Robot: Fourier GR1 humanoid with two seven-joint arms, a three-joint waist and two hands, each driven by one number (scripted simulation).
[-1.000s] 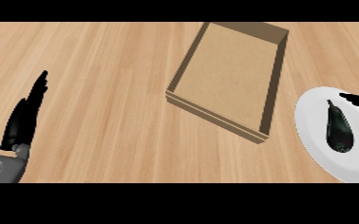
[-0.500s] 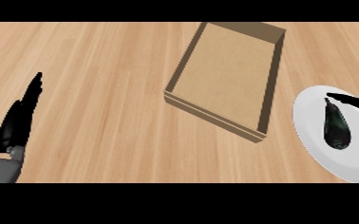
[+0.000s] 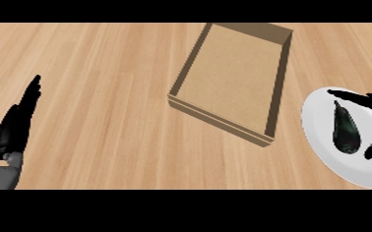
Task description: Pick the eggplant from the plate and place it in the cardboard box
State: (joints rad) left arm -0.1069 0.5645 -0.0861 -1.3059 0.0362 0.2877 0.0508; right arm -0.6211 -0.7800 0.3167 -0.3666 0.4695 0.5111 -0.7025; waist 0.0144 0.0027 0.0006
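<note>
- The right hand (image 3: 356,98) shows only as dark fingers coming in at the right edge, reaching over the upper part of the plate (image 3: 320,142); one more dark fingertip peeks in lower down at the same edge. How far those fingers are spread or curled I cannot tell, since most of the hand is cut off by the edge.
- Just below and inward of those fingers lies the eggplant (image 3: 344,130), dark and glossy, resting on the white plate. Its long axis runs roughly up and down in the head view, narrow end toward the fingers, fat end toward the lower edge.
- The fingers appear close above the eggplant's narrow end, not visibly wrapped round it; whether they touch it is not clear.
- The cardboard box (image 3: 232,78) sits just left of the plate, its near right corner almost meeting the plate's rim, so the carry I would expect runs leftward and a little up.
- The left hand (image 3: 18,123) rests at the far left edge, fingers straight and held together, pointing up, well apart from both box and plate.
- The right hand is plainly the nearer one, and a grasp across the eggplant's short width looks the sensible approach.
</note>
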